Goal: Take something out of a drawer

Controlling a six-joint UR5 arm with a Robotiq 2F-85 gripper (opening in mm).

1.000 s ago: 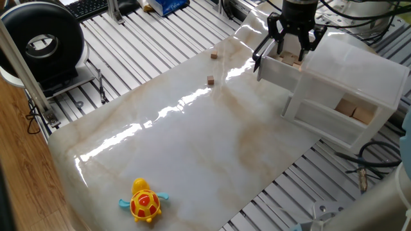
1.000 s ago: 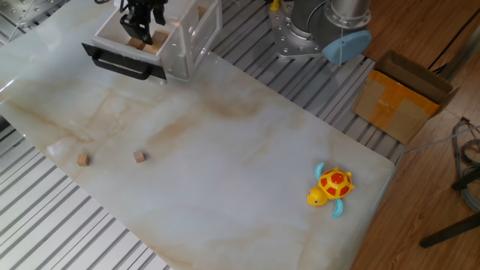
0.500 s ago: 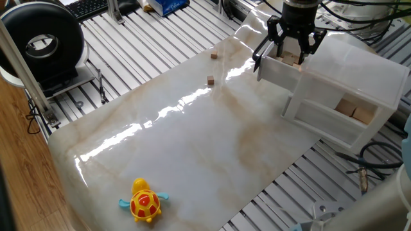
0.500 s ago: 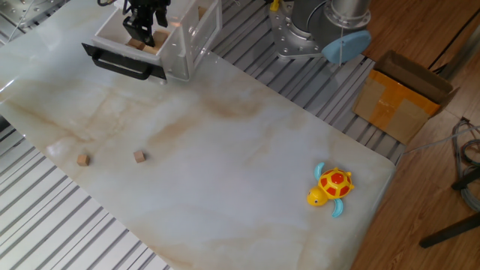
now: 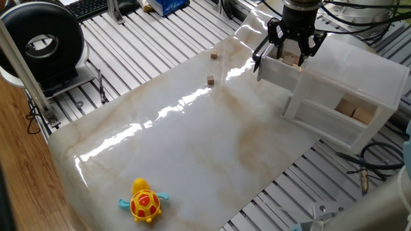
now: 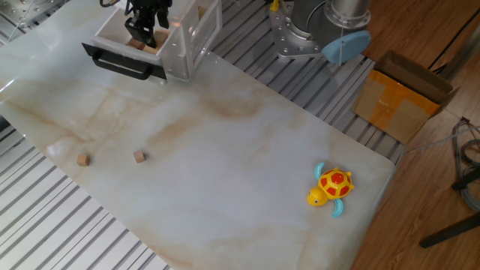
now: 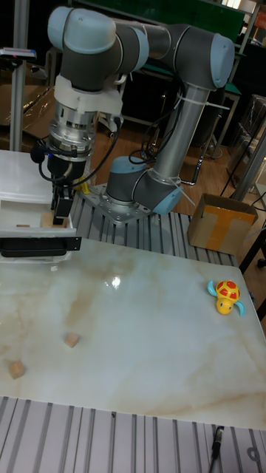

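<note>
While the drawer [image 5: 277, 69] stands pulled out from the white unit [image 5: 359, 77], we see the gripper [image 5: 293, 52] pointing straight down into its open top. In the tall fixed view the fingers [image 7: 63, 203] stand open at a pale block [image 7: 60, 219], and the block [image 5: 292, 59] shows between the 2 dark fingers in one fixed view as well. We read them as open, not clamped on it, with the block sitting about level with the drawer's rim; whether it touches the drawer floor we cannot tell. From the other fixed view the gripper [image 6: 142, 28] hides most of the block, and another tan piece [image 6: 136, 44] lies in the drawer just beside the fingertips. The dark handle [image 6: 124, 66] runs along the drawer's front. In the lower drawer [image 5: 334, 119] we make out 2 tan blocks [image 5: 354, 110] through the translucent wall. Out on the marble table [image 6: 240, 165], 2 small brown cubes [image 6: 139, 156] lie near each other, well apart from the unit. A yellow toy turtle [image 6: 331, 187] rests near the table's far corner.
</note>
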